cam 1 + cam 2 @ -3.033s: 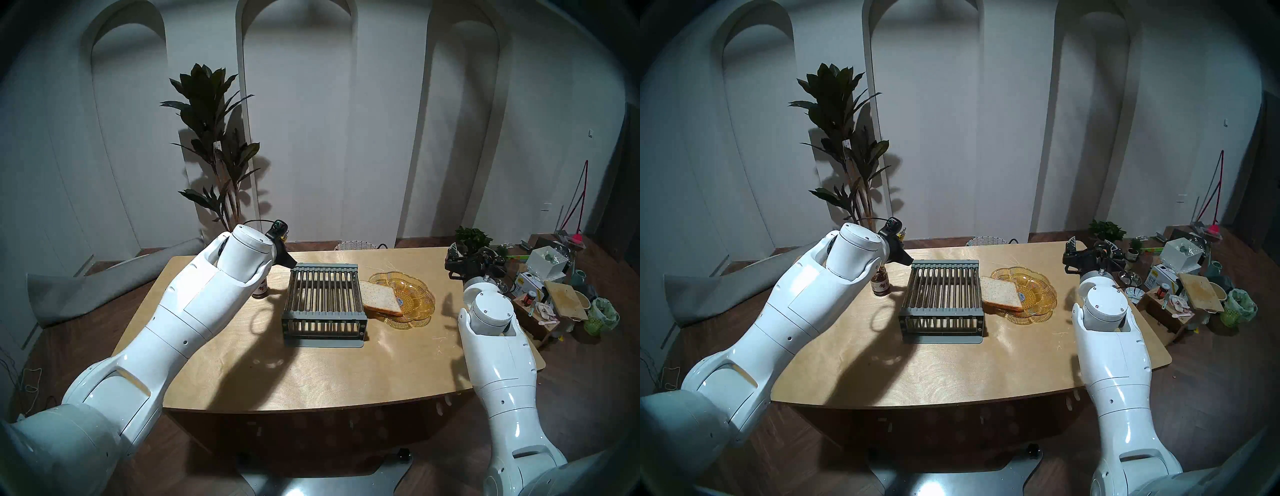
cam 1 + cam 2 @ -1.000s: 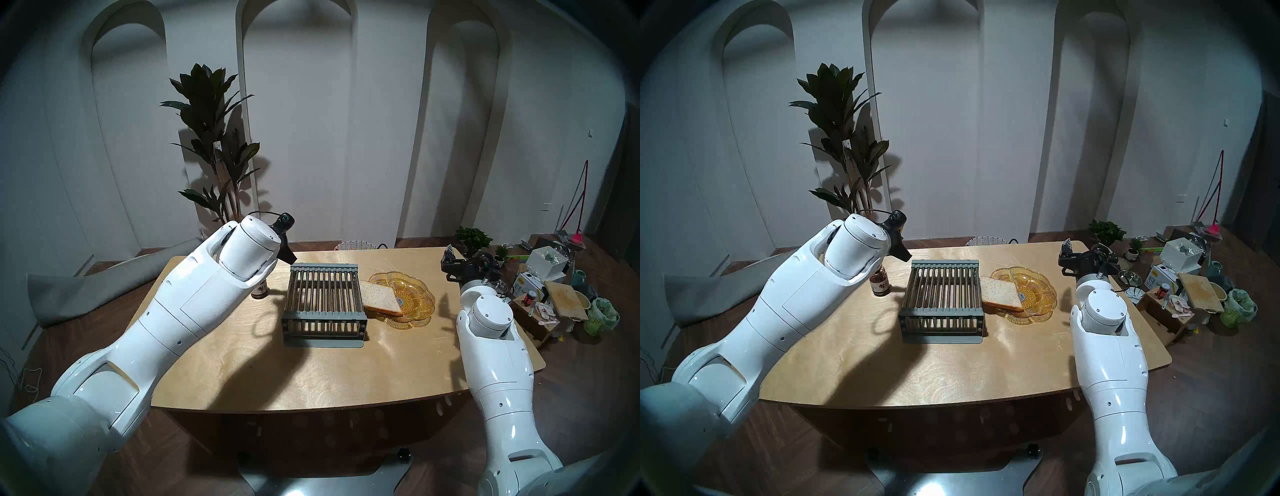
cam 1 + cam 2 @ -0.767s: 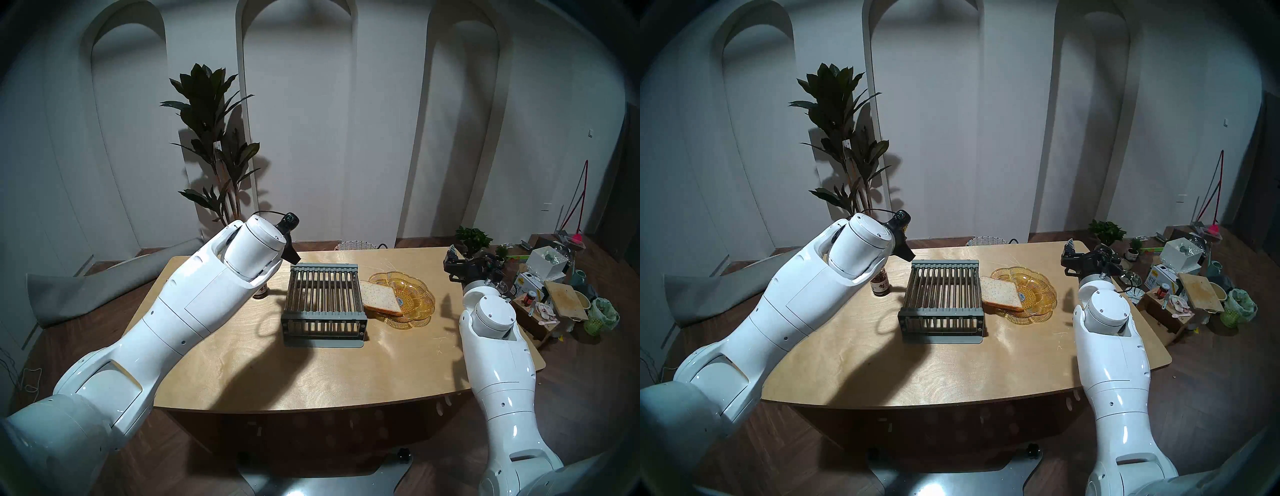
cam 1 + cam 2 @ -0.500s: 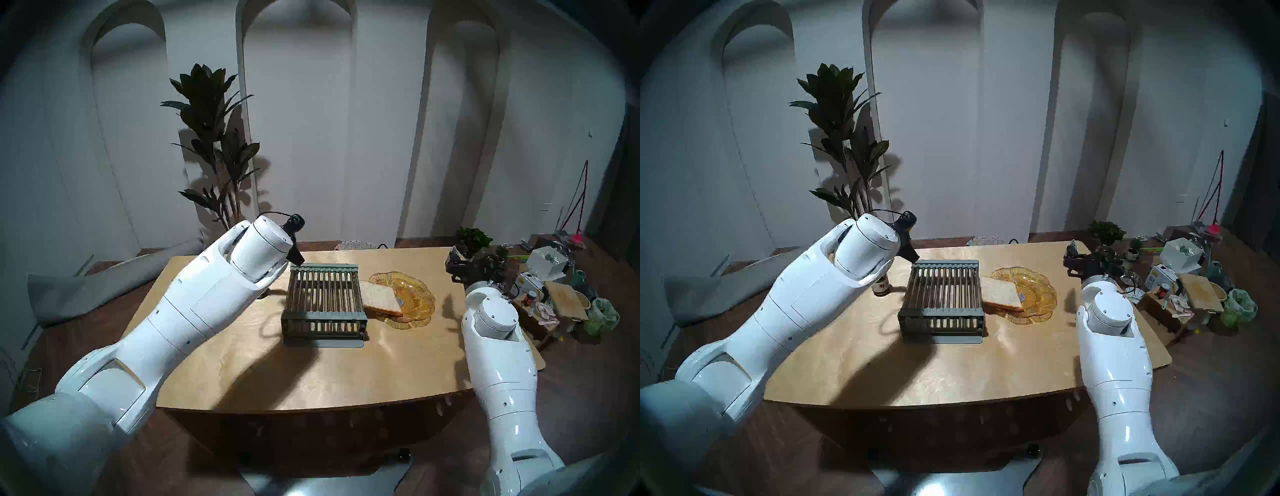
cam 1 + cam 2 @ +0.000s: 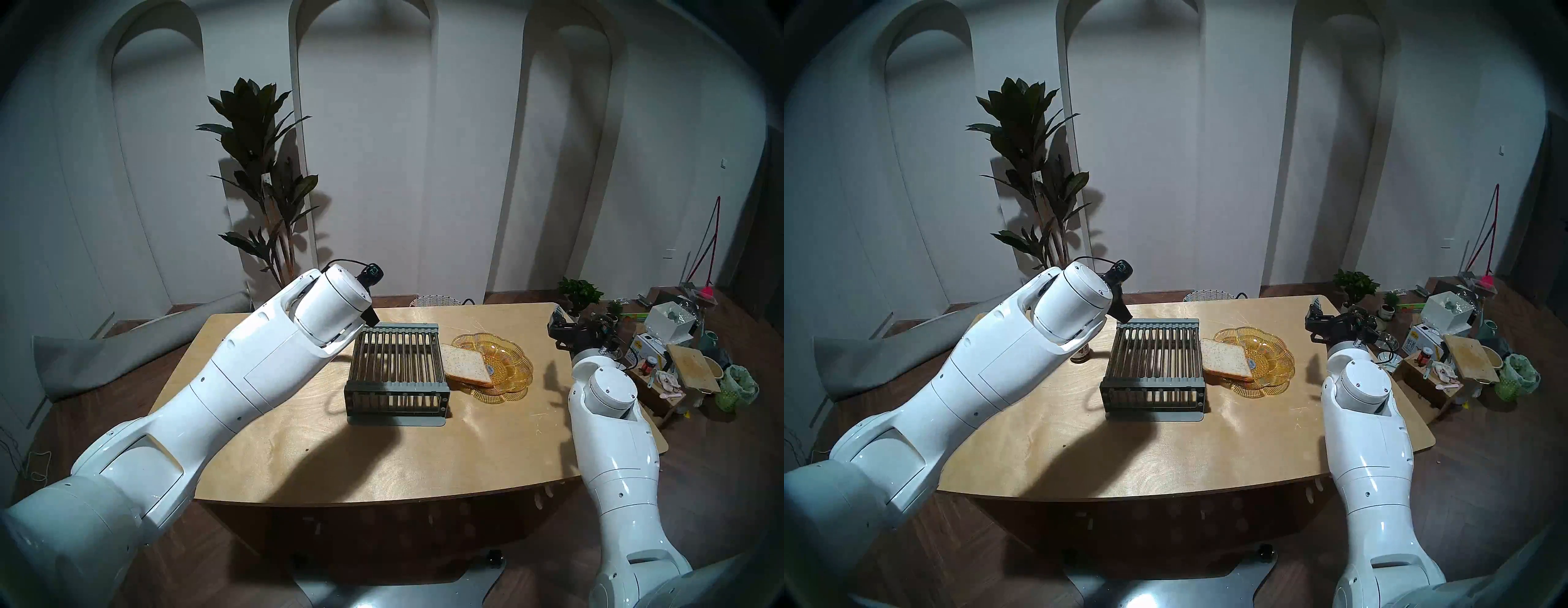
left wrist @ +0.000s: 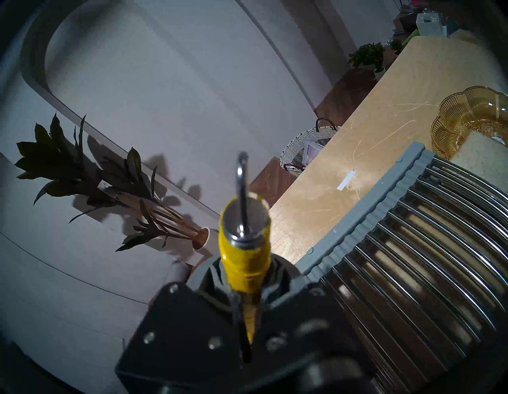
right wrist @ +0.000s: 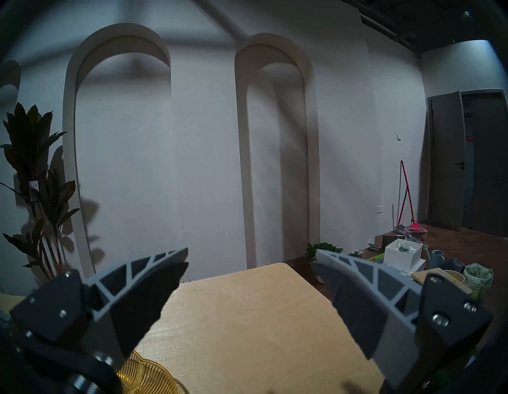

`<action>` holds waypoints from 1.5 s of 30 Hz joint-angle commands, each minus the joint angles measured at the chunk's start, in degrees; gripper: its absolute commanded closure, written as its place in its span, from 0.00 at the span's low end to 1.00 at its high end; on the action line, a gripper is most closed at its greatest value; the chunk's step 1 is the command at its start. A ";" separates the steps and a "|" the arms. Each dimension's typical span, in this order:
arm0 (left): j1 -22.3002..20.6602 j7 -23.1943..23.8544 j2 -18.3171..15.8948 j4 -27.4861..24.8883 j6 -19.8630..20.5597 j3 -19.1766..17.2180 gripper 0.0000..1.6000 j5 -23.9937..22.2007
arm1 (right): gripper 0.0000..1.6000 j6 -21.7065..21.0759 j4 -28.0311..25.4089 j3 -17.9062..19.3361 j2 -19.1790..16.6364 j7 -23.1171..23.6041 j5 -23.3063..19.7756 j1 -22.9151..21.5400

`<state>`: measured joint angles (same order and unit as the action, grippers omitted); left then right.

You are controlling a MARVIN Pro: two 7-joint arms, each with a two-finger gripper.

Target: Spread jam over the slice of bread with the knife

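The knife (image 6: 243, 247) is clenched by its yellow handle in the left pincer (image 6: 244, 278), with the narrow silver blade pointing away from the wrist camera and seen nearly edge-on. In the head views this pincer (image 5: 370, 316) is held above the far left corner of a grey dish rack (image 5: 396, 373), whose metal bars are also seen at the right of the left wrist view (image 6: 412, 261). The rack stands in the middle of the wooden surface (image 5: 382, 458). The slice of bread (image 5: 464, 365) is laid partly on an amber glass dish (image 5: 509, 369) just to the right of the rack, its left edge overhanging the dish and touching or nearly touching the rack's side; no red smear is seen on it. The jam jar (image 5: 1079, 354) is largely hidden behind the left forearm in the head stereo right view, only its lower part being shown to the left of the rack. The right pincer (image 7: 251, 257) is released, its two grey fingers spread wide with nothing between them, and it is held level over the far right corner of the surface (image 5: 1314, 320), well apart from the dish. A tall potted plant (image 5: 263, 178) is seen against the white arched wall behind.
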<state>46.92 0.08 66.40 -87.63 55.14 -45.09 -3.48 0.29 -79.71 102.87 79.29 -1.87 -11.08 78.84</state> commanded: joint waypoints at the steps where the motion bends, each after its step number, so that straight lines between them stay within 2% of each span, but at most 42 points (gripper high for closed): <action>1: -2.79 -0.49 0.92 -1.18 -0.14 -0.17 1.00 0.88 | 0.00 1.13 -0.25 0.24 -0.30 0.47 -0.38 -1.23; 22: -2.50 -2.36 1.35 -5.72 -0.14 1.17 1.00 2.74 | 0.00 1.85 1.45 1.28 -1.13 2.96 -2.17 -1.50; 34: -0.26 -4.75 -0.85 -15.11 -0.14 -1.17 1.00 2.99 | 0.00 1.88 1.29 1.19 -1.71 4.32 -2.14 -0.73; 40: 0.26 -5.42 1.21 -19.32 -0.14 -1.26 1.00 2.47 | 0.00 2.84 1.32 0.91 -2.50 4.53 -1.10 -0.68; 43: 0.54 -5.27 2.13 -22.22 -0.14 -1.33 1.00 1.82 | 0.00 3.70 1.29 0.53 -3.92 4.57 0.67 -1.52; 45: 0.64 -5.28 2.97 -23.46 -0.14 -1.69 1.00 1.31 | 0.00 2.75 1.05 0.23 -5.63 5.17 1.76 -2.29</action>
<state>47.98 -4.69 66.43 -105.14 55.15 -45.60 -1.16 2.17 -77.13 103.74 77.25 2.75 -12.15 78.48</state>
